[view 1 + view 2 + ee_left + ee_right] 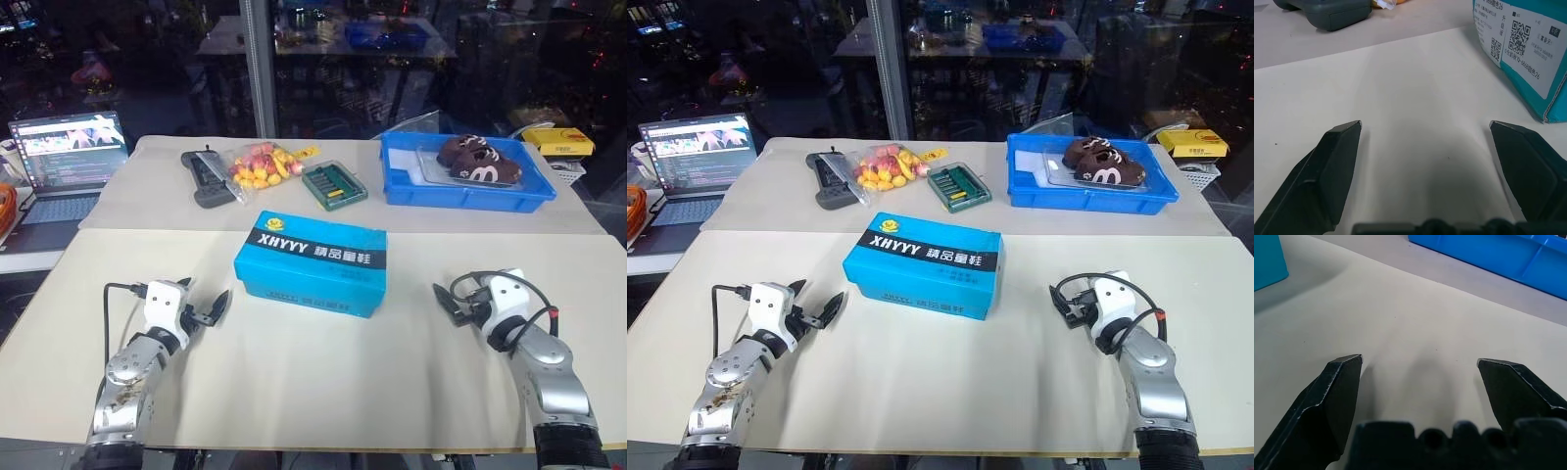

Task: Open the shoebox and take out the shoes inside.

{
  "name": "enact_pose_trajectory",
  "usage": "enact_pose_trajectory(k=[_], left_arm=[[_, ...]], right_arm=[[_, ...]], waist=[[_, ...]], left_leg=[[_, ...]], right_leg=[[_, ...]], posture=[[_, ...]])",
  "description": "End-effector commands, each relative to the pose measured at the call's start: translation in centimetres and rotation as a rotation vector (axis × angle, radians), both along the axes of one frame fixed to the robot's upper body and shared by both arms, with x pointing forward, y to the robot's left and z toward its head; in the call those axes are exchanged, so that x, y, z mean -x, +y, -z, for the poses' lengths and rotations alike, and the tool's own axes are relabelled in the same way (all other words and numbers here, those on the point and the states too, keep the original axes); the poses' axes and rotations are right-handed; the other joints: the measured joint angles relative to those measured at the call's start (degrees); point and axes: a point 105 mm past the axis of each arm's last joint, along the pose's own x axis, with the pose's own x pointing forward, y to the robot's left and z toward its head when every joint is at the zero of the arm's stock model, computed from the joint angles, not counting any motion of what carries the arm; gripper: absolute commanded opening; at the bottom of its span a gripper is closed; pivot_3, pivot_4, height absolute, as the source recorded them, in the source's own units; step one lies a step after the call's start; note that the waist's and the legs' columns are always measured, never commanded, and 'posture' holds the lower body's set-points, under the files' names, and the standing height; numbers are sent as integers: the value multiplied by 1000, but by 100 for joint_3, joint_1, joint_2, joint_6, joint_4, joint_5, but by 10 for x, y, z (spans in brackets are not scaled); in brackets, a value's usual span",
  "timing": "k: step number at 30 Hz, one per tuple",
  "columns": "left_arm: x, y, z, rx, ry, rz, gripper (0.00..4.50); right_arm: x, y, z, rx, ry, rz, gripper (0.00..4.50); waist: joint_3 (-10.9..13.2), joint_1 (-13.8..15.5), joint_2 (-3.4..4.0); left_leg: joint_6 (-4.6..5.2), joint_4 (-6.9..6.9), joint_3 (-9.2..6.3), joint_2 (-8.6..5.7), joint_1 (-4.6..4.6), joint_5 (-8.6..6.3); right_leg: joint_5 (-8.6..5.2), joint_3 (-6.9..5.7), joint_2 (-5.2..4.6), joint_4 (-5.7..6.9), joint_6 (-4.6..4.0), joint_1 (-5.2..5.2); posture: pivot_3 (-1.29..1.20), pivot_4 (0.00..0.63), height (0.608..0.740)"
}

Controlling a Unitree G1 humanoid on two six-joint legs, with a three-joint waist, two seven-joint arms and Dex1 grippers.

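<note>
The shoebox lies shut, lid down, at the middle of the near table, its lettered top facing up. The left gripper rests low over the table to the box's left, fingers spread apart and holding nothing; the left wrist view shows the box's labelled end just beyond one finger. The right gripper sits to the box's right, likewise with fingers apart and empty, clear of the box. Neither gripper touches the box. On the far table stand a blue tray holding dark brown shoes, a green case, a bag of coloured sweets and a dark controller. A laptop stands open at the far left. A yellow box lies behind the tray.
</note>
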Motion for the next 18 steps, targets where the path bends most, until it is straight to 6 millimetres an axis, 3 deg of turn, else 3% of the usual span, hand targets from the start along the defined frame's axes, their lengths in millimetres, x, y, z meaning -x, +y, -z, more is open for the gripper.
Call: enact_pose_trajectory(k=[1, 4, 7, 10, 18], left_arm=[[-6, 9, -13, -9, -42, -23, 4500], [-12, 29, -25, 22, -85, -80, 4500], [-17, 33, -38, 34, -132, -81, 4500], [-21, 28, -51, 36, -167, -10, 3699], [-45, 22, -65, -75, -208, 43, 717]], right_arm=[[2, -9, -18, 21, -56, 26, 4461], [2, -18, -25, 6, -75, 65, 4461], [0, -16, -31, -4, -88, 67, 4461], [-1, -16, -39, -10, -106, 81, 3677], [-10, -8, -40, -22, -106, 96, 909]], waist=[[0, 1, 0], [0, 4, 0], [0, 4, 1], [1, 1, 1], [1, 2, 1]], left_leg=[[0, 0, 0, 0, 0, 0], [0, 1, 0, 0, 1, 0], [0, 1, 0, 0, 0, 0], [0, 1, 0, -1, -2, 0], [0, 3, 1, -1, -1, 1]], right_leg=[[0, 0, 0, 0, 0, 0], [0, -2, 0, 3, 0, 0], [0, -2, 0, 2, 0, 0], [1, 0, 0, -1, 1, 0], [2, -1, 1, 2, 1, -1]], posture=[[0, 150, 740], [0, 150, 740], [0, 150, 740], [0, 150, 740], [0, 150, 740]])
